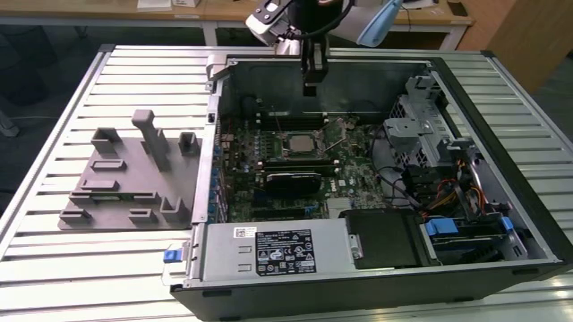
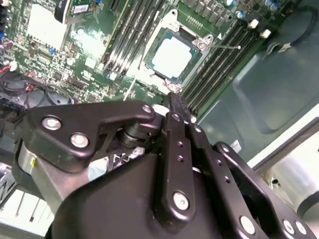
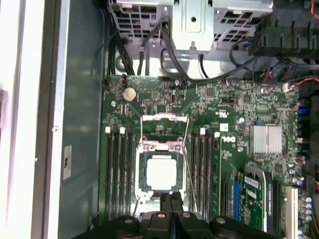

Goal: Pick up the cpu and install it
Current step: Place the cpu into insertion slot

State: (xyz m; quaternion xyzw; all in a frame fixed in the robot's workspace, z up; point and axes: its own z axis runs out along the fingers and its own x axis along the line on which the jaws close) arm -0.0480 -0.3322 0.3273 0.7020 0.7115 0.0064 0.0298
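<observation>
We see the cpu point(image 3: 162, 175) seated flat in the motherboard socket point(image 3: 141, 185) inside the computer case point(image 1: 367, 84). The end effector point(image 1: 310, 92) hangs above the board, clear of the chip, fingers pinched together and holding nothing.

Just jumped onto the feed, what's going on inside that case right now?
The arm's gripper hangs over the open computer case, above the motherboard. Its jaws are closed together with nothing between them. The cpu lies in the motherboard socket, whose metal frame is swung open rather than clamped over it. A grey fixture tray sits beside the case, on the exterior view's left.
</observation>
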